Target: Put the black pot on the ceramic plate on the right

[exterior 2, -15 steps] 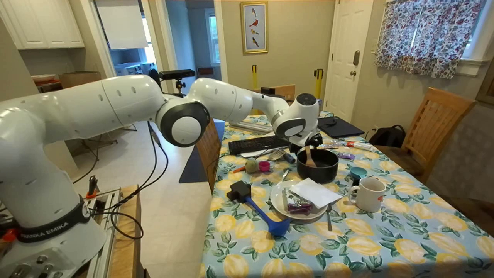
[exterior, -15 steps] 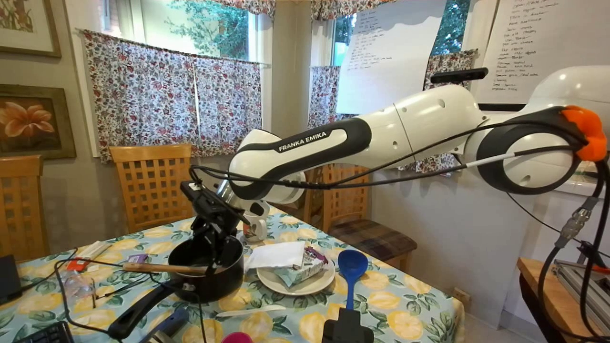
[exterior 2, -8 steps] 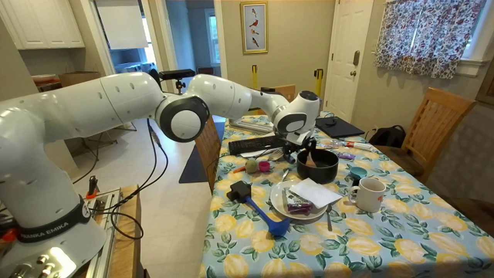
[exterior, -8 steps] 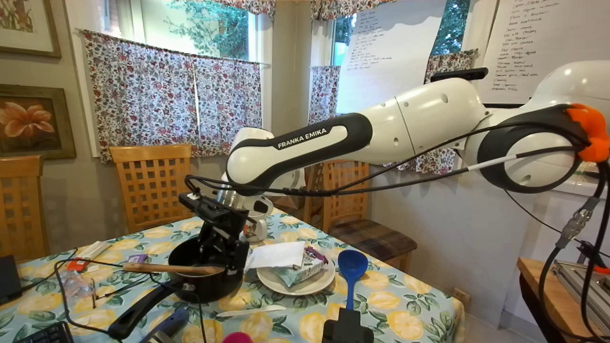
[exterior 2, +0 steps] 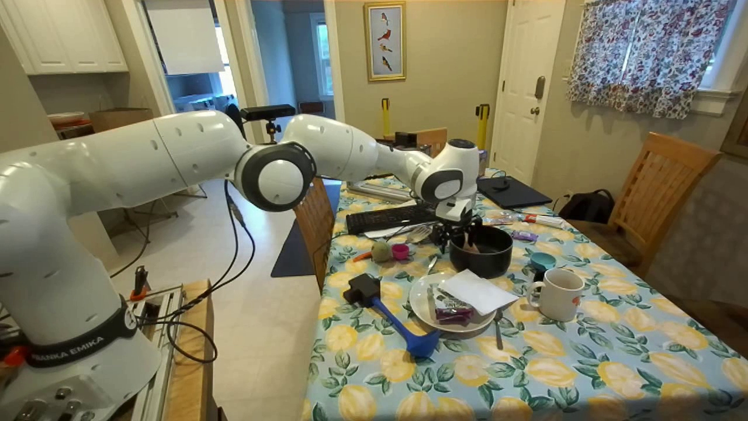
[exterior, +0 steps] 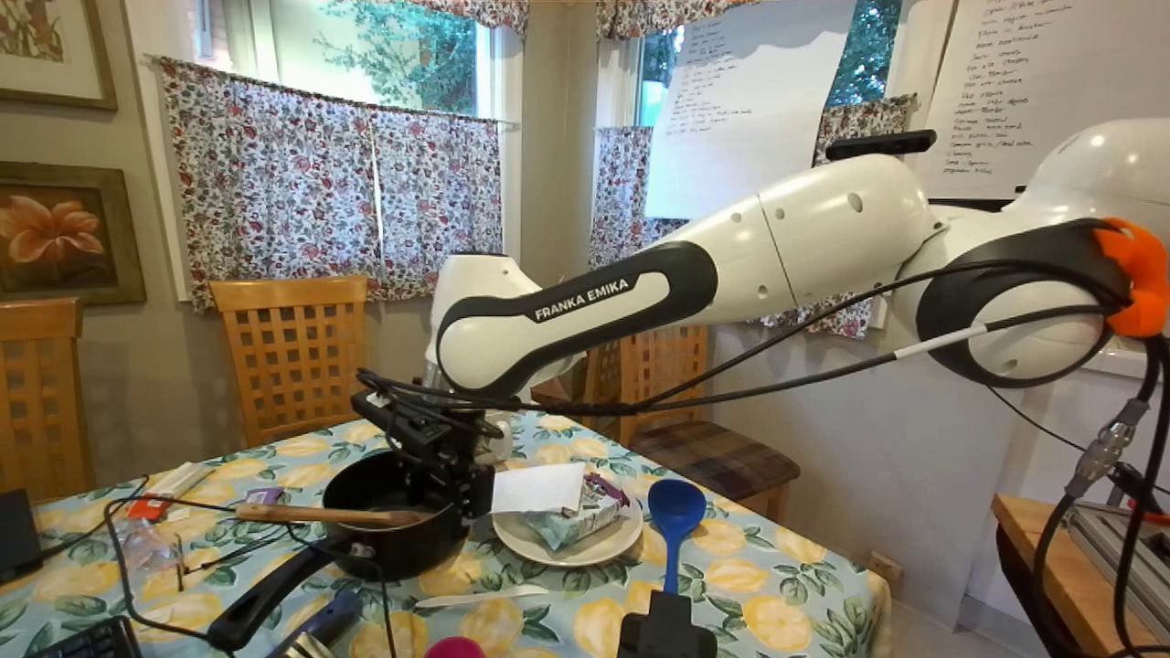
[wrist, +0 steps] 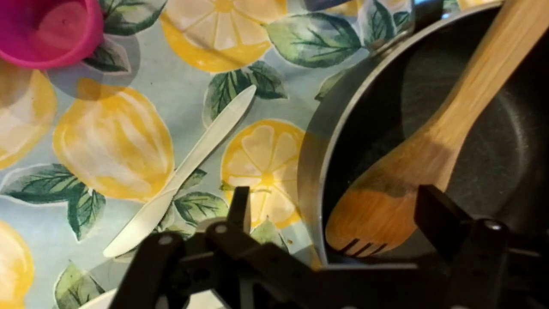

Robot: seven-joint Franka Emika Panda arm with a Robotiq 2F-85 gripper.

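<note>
The black pot point(exterior: 402, 553) stands upright on the table with its black handle point(exterior: 274, 589); it also shows in an exterior view point(exterior 2: 488, 261) and in the wrist view point(wrist: 364, 133). A wooden slotted spatula point(wrist: 386, 201) rests in it, its handle over the rim. My gripper point(wrist: 332, 191) is open at the pot's rim on the plate side point(exterior: 471, 507). In the wrist view one finger is outside the wall and one over the inside, the wall apart from both. The ceramic plate point(exterior: 614, 546) lies beside the pot, bearing a white paper point(exterior 2: 476, 290) and a packet point(exterior 2: 451, 307).
A blue ladle point(exterior 2: 403, 330) lies by the plate. A white mug point(exterior 2: 561, 295) and a small blue bowl point(exterior 2: 542, 260) stand near the pot. A pale plastic knife point(wrist: 184, 176), a pink cup point(wrist: 51, 32) and a keyboard point(exterior 2: 388, 219) are on the table. A thin cable point(exterior: 119, 567) runs near the pot.
My gripper has moved from over the pot's inside toward the plate side, to the rim, and has come lower. The pot, spatula and plate have not moved.
</note>
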